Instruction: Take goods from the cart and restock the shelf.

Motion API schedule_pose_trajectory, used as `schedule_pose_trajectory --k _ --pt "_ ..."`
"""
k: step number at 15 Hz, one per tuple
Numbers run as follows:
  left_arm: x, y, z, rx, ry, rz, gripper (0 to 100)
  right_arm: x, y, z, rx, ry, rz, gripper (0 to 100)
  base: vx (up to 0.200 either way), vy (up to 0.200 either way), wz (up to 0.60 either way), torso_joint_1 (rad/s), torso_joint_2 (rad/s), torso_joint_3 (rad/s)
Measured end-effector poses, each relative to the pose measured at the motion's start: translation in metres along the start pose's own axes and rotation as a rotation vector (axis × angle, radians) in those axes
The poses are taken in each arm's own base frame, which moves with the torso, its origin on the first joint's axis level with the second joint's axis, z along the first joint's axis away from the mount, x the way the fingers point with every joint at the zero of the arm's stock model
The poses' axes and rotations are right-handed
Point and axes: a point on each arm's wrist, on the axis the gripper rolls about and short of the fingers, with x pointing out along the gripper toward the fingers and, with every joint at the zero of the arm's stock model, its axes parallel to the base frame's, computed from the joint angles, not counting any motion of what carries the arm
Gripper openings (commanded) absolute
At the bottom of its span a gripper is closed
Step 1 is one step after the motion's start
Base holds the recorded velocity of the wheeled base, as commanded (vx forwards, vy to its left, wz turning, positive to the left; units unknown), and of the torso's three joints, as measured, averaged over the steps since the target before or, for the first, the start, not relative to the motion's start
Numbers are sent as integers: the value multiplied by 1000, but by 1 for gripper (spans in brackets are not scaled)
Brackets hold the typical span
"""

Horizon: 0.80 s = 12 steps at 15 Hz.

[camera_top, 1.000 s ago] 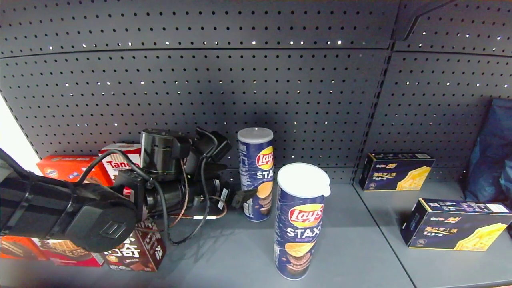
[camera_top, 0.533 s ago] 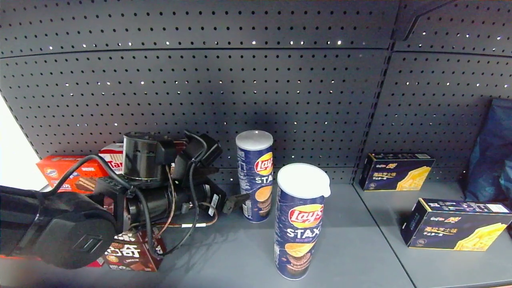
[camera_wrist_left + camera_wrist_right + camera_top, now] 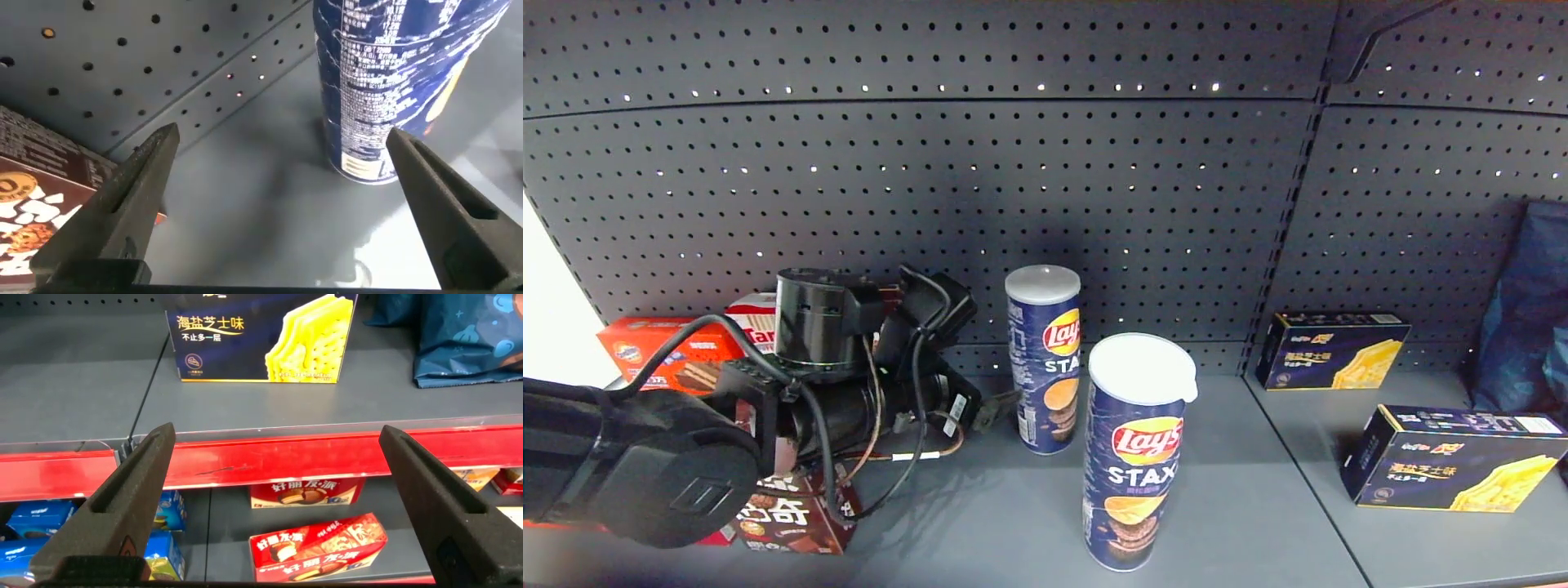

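The left gripper (image 3: 278, 196) lies low over the grey shelf board (image 3: 1013, 523), at the left of the shelf. Its jaws are released and spread wide, with nothing but bare board between them. Just to its right the far chip can (image 3: 1043, 359) stands upright close to the pegboard back panel (image 3: 1013, 180). In the left wrist view this can (image 3: 392, 82) is beyond the fingertips (image 3: 163, 143), not between them. The near chip can (image 3: 1135, 449) stands upright further right and towards the front, apart from the far one.

Beneath the left arm lies a brown chocolate biscuit box (image 3: 796, 514). Behind the arm, against the back panel, are an orange box (image 3: 658, 351) and a red-and-white wafer box (image 3: 756, 322).

In the right bay two dark blue cracker boxes stand on their long edges, one far (image 3: 1331, 349) and one near (image 3: 1454, 457), with a blue bag (image 3: 1527, 318) at the far right.

The right gripper (image 3: 278, 498) is lower down, before a shelf with a red price rail (image 3: 270, 457). Its jaws are also wide apart and hold nothing. A dark blue cracker box (image 3: 261, 335) stands on that shelf, and red snack boxes (image 3: 319, 543) lie on the level below.
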Motion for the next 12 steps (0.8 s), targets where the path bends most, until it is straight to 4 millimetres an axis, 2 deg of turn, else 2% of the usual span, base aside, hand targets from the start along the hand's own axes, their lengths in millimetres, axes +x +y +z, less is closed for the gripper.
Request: schedule_pose_trajectory --k 6,12 --pt "14 5 8 31 -2 68 100 0 0 0 0 0 0 100 0 0 0 0 0 0" --pt "21 7 7 34 11 92 100 0 0 0 0 0 0 100 0 0 0 0 0 0"
